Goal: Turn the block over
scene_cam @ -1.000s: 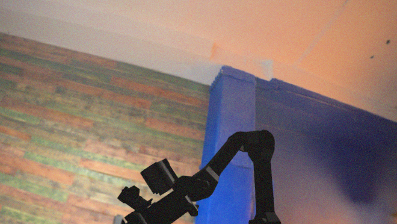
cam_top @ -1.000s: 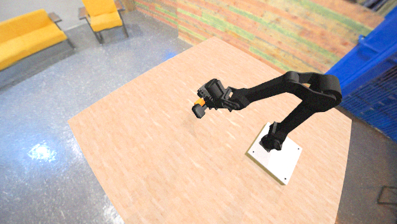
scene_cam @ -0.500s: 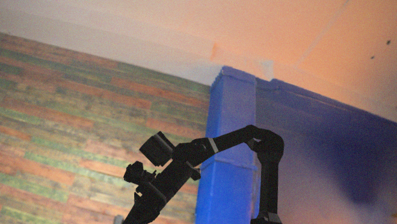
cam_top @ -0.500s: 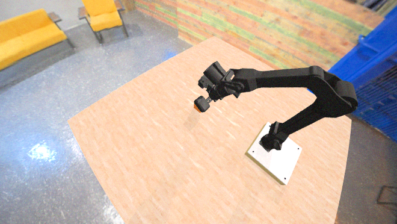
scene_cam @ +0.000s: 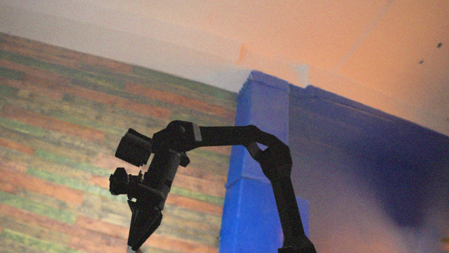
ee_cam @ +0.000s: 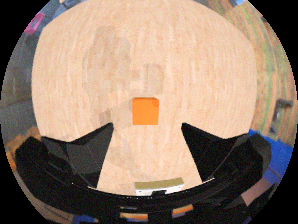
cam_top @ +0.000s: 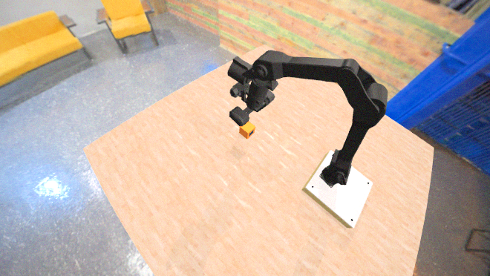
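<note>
Above the wooden table (cam_top: 178, 178) (ee_cam: 200, 60), hangs the gripper (cam_top: 252, 108) (scene_cam: 133, 245) (ee_cam: 148, 125) tilted downward, released, with fingers spread wide. Near the fingertips, see the orange block (cam_top: 246, 130) (ee_cam: 145, 111) on the table, with plain face up and dark mark sideways, toward the white base plate (cam_top: 356, 196) (ee_cam: 160, 187).

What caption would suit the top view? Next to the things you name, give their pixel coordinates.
The black arm's open tool (cam_top: 248, 110) (ee_cam: 148, 125) above an orange block (cam_top: 246, 130) (ee_cam: 145, 111), one side marked dark.

The arm (cam_top: 353, 89) (scene_cam: 272, 153) rises from its base, bends at the elbow and extends a near-level forearm (cam_top: 312, 67) (scene_cam: 222, 136). The wrist is pitched steeply downward. The gripper (cam_top: 245, 118) (scene_cam: 134, 246) (ee_cam: 148, 125) points down, jaws parted, nothing between the fingers.
</note>
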`<state>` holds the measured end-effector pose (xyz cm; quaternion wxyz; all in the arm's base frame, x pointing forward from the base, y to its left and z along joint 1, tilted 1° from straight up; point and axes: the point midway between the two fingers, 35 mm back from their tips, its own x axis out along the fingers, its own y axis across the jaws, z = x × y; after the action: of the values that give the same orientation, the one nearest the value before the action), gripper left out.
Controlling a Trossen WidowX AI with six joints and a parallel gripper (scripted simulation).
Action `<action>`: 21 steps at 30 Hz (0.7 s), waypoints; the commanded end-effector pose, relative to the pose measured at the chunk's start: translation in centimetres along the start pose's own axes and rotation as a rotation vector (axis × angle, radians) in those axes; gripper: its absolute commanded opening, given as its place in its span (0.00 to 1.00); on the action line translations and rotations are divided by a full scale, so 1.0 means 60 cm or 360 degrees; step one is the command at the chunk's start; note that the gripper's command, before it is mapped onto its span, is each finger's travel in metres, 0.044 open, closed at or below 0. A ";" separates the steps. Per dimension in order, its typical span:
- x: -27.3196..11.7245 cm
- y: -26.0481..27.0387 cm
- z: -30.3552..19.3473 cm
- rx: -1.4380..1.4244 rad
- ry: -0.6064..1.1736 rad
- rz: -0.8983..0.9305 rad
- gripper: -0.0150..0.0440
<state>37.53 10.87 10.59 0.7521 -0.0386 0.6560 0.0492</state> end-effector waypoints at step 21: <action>0.075 0.000 -0.003 -0.0001 0.0204 0.0013 1.00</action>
<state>38.28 10.94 7.21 0.7139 -0.0380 0.6975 0.0478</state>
